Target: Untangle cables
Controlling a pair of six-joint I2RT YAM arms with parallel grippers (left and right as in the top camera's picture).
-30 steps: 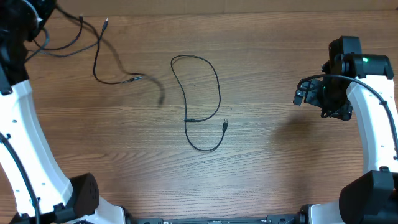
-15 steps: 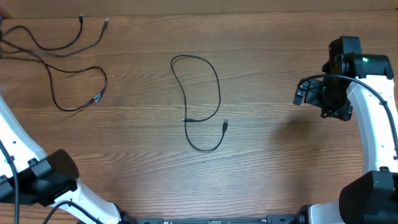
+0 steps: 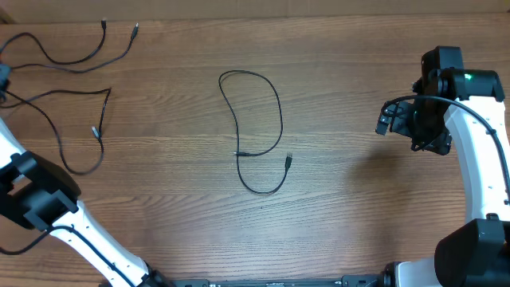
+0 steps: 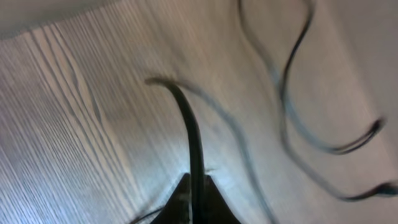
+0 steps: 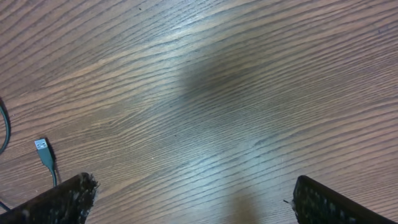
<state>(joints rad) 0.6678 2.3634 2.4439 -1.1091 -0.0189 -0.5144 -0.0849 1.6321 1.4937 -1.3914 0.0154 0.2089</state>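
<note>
Cables (image 3: 103, 110) lie spread over a wooden desk (image 3: 351, 215). At far left, the left end effector (image 4: 196, 199) is pinched narrowly around one black cord (image 4: 191, 137). A second cord (image 3: 131, 44) snakes just beyond it, near the desk's back edge. A third cord (image 3: 280, 119) loops alone at centre. At right, the right end effector (image 3: 394, 119) hovers above the wood, jaws spread wide and empty.
</note>
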